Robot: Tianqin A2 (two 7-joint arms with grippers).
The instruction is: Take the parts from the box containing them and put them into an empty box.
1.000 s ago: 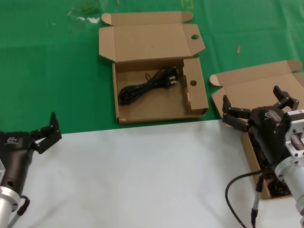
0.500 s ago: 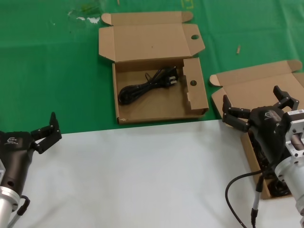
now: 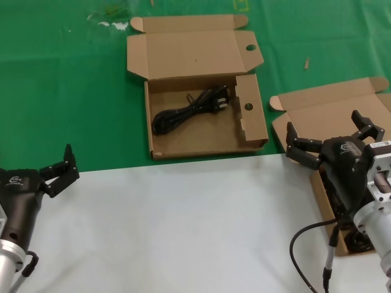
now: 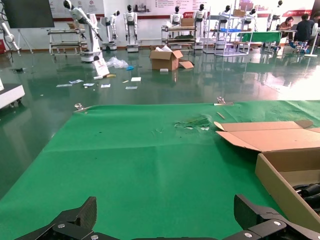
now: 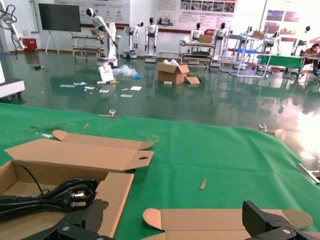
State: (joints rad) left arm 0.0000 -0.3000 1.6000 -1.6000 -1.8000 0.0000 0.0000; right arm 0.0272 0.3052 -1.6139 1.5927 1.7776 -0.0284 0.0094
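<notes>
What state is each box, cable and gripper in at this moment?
holed box: lid open, one cable inside.
coiled cable: bundled, lying flat in the holed box.
plain box: lid open, contents mostly hidden behind the right arm.
left gripper: open, empty, above the white surface.
right gripper: open, empty, over the plain box.

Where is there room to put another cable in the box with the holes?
Inside the holed box, the floor near its front wall is bare, below the one coiled cable that lies diagonally across the back half. The stepped flap crowds the right side. Both grippers, left and right, hang open outside it.
</notes>
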